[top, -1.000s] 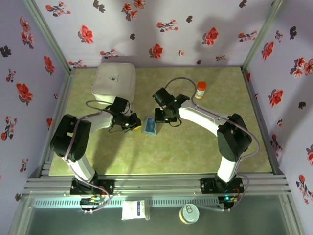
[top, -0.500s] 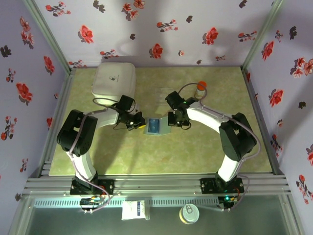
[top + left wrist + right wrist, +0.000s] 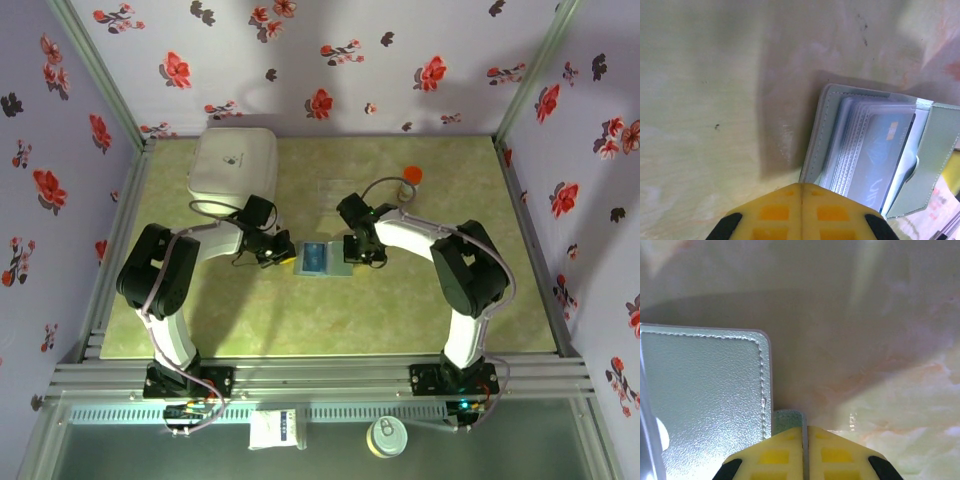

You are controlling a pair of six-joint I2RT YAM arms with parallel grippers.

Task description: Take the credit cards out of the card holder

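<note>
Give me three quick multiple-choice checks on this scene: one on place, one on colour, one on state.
1. Where is the card holder? A) between the left gripper and right gripper B) far-right corner C) near-left edge
2. What colour is the credit card showing through its sleeves? A) red B) yellow C) blue-teal
3. The card holder is: A) folded shut B) open C) standing on edge
Answers: 1A, it lies mid-table between them; 2C, the left wrist view shows a blue-teal face; 3B, its panels lie spread, sleeves exposed.
</note>
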